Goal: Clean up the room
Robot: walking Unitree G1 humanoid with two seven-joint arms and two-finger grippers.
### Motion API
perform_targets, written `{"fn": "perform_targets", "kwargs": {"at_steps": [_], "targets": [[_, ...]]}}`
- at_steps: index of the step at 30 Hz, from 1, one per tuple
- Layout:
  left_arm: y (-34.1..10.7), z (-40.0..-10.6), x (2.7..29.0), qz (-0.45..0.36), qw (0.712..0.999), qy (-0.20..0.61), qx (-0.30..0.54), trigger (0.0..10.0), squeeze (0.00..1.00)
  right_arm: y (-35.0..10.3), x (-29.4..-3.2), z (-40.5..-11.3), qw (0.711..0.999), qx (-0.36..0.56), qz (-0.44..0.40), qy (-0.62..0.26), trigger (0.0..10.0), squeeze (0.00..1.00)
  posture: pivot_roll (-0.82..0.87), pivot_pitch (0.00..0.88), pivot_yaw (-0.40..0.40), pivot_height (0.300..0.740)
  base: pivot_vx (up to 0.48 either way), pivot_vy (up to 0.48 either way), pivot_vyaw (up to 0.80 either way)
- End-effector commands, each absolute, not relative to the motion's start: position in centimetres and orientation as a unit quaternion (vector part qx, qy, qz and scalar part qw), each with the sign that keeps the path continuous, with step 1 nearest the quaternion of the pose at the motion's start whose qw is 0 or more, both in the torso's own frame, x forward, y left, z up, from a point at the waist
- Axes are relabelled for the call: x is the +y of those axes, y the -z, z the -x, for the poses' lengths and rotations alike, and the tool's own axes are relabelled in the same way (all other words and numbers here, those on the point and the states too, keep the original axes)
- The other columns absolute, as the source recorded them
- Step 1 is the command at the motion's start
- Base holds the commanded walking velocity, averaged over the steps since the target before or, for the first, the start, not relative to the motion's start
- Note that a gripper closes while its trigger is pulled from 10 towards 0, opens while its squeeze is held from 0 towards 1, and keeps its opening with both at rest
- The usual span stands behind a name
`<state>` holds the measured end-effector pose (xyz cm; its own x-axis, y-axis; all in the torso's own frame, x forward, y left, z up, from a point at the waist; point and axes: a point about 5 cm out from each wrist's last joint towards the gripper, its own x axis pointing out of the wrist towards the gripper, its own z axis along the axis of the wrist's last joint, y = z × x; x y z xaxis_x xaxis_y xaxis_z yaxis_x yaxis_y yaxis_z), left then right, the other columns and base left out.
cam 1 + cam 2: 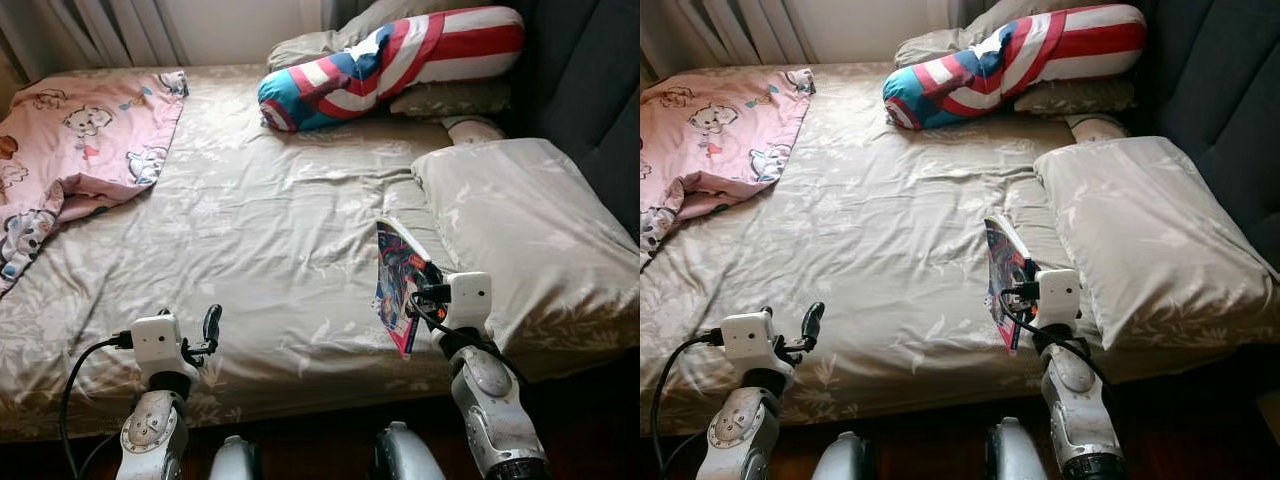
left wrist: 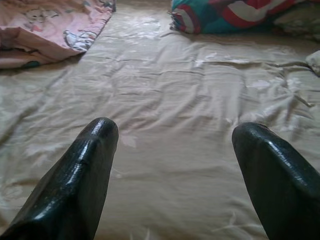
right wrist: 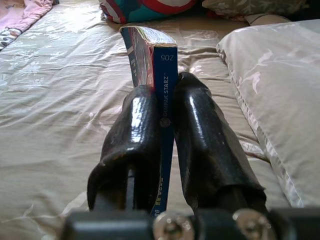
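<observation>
My right pincer (image 3: pixel 162 150) clamps a thin blue-spined comic book (image 3: pixel 162 80) edge-up above the beige-sheeted bed (image 1: pixel 260 240), beside a beige pillow (image 1: pixel 530 230). My left pincer (image 2: pixel 175 165) is spread, nothing in it, low over the sheet. Farther off: pink cartoon blanket (image 1: pixel 80 140), red-white-blue striped bolster (image 1: pixel 390 60).

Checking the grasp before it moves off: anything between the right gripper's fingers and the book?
Nothing visible. The right gripper is shut directly on the spine of the thin blue comic-style book, a black finger pressed on each side. It holds the book on edge above the beige bedsheet, beside the beige pillow.
</observation>
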<state>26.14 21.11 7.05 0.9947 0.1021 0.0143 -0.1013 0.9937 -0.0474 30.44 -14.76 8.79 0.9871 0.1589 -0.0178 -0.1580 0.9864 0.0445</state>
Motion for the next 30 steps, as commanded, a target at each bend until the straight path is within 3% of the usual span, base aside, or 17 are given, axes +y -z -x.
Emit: {"fn": "perform_targets", "kwargs": {"at_steps": [1, 30], "targets": [[-6.74, -25.91, 21.23, 0.018, 0.999, -0.049, 0.002, 10.0, 0.0, -10.03, -14.68, -30.61, 0.996, -0.024, -0.024, -0.082, 10.0, 0.0, -0.08, 0.141, 0.011, 0.639, 0.0, 0.0, 0.0], [-6.47, -25.74, 20.86, 0.005, 0.999, -0.033, 0.008, 10.0, 0.0, -10.39, -14.09, -30.63, 0.994, -0.041, -0.035, -0.09, 10.0, 0.0, -0.07, 0.134, 0.017, 0.619, 0.0, 0.0, 0.0]]}}
